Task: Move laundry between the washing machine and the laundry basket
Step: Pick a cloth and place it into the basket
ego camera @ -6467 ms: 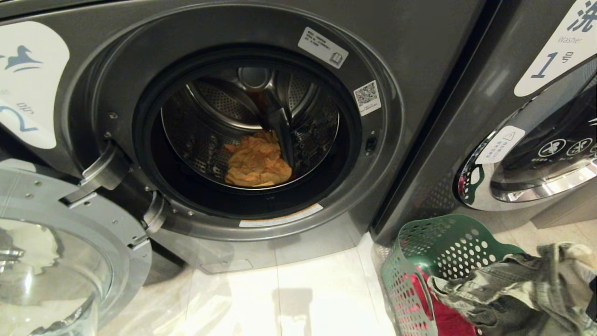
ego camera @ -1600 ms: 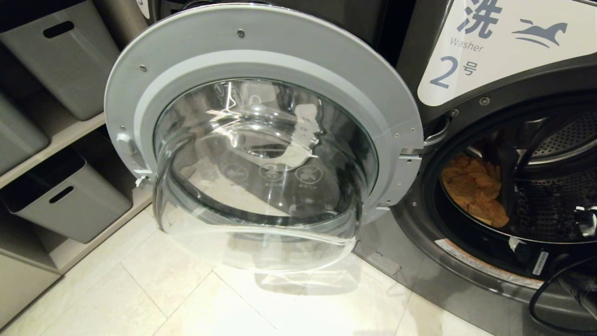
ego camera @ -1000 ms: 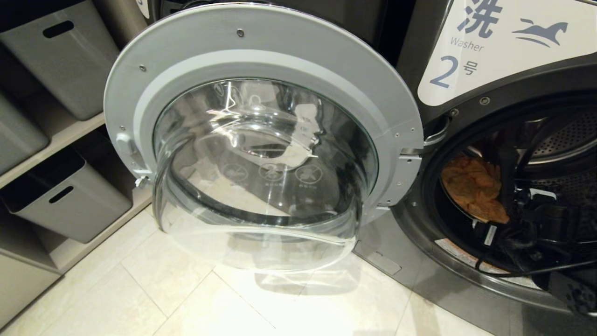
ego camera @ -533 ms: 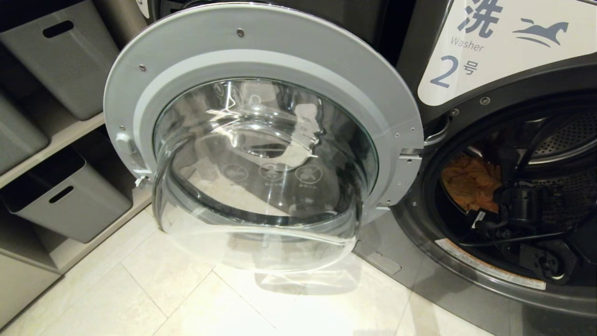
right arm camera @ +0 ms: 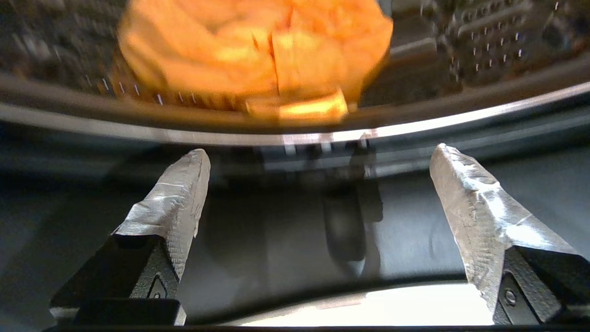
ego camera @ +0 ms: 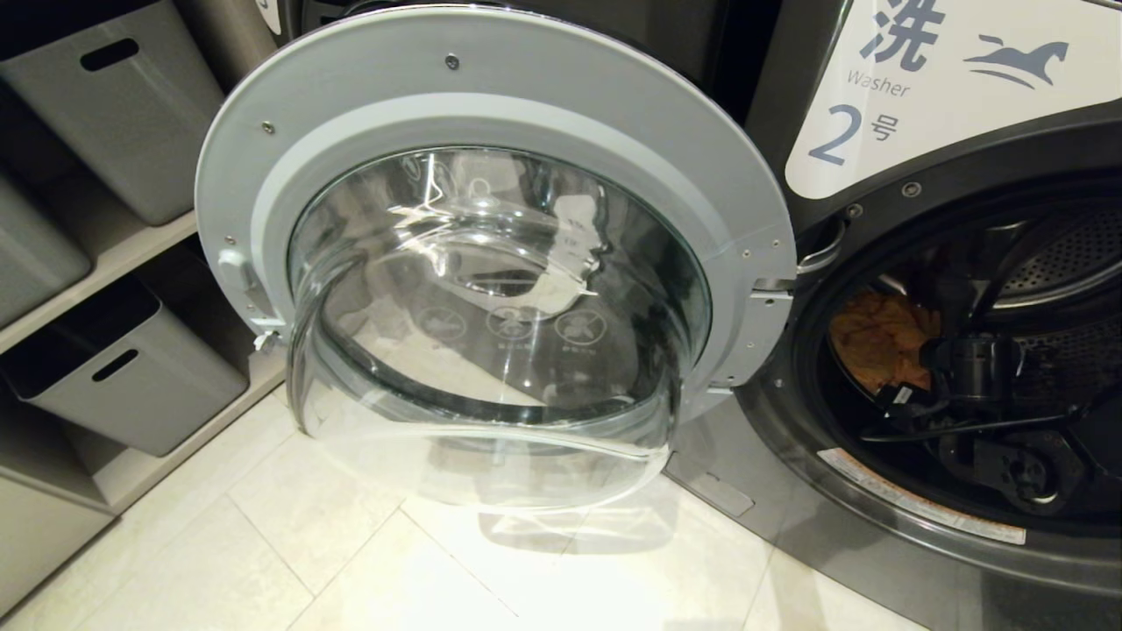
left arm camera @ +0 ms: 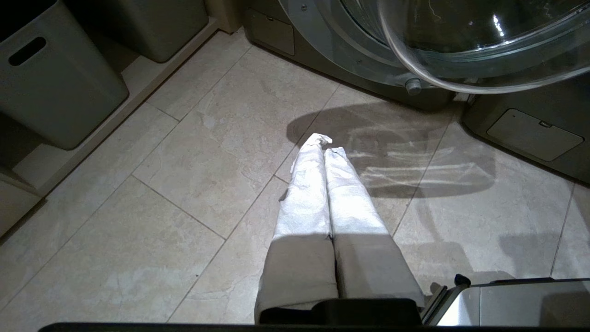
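Swinging wide to the left of washer [ego camera: 929, 96] "2", the round door [ego camera: 491, 263] shows a grey ring and bulging clear glass. Inside the drum [ego camera: 1065, 254], one crumpled orange garment [ego camera: 881, 337] lies partly hidden behind the dark right arm [ego camera: 982, 386]; its gripper is hard to make out here. Three grey bins [ego camera: 114, 377] sit left of the door, one cut off at the left edge.

Left wrist: left gripper [left arm camera: 322, 140], two cloth-wrapped fingers pressed together, hangs over pale floor tiles [left arm camera: 175, 221] below the door's glass.

Right wrist: right gripper [right arm camera: 320, 157], two taped fingers spread wide and empty, sits at the drum's steel lip, the blurred garment just beyond
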Robot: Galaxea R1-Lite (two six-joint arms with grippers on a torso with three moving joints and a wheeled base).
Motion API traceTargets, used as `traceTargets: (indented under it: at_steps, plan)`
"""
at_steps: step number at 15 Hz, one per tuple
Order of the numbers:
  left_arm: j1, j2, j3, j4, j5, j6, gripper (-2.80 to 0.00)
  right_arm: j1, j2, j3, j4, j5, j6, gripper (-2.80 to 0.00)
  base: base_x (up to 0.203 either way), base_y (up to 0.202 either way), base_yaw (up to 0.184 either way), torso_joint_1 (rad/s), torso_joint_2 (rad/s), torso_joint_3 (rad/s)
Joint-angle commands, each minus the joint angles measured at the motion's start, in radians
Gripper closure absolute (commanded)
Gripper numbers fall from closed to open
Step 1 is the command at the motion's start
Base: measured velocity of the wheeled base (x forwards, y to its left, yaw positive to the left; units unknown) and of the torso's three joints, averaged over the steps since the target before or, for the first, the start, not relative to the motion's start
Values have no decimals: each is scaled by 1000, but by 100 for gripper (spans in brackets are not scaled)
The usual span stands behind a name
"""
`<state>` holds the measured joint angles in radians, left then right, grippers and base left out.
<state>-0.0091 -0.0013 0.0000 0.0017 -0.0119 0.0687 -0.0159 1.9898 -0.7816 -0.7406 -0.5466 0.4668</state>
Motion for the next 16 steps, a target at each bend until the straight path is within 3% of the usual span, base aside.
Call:
traceTargets:
  at_steps: [1,12,16]
  plan:
    - [0,-2,0,0,0,0,0,-4,3,-30,-3,-3,5,-280,0,0,0,0,0,0]
    - [0,-2,0,0,0,1,0,-21,256,-533,234,73,47,-280,0,0,0,0,0,0]
    - [0,-1,0,0,0,0,0,-72,292,-669,346,80,52,-280,0,0,0,0,0,0]
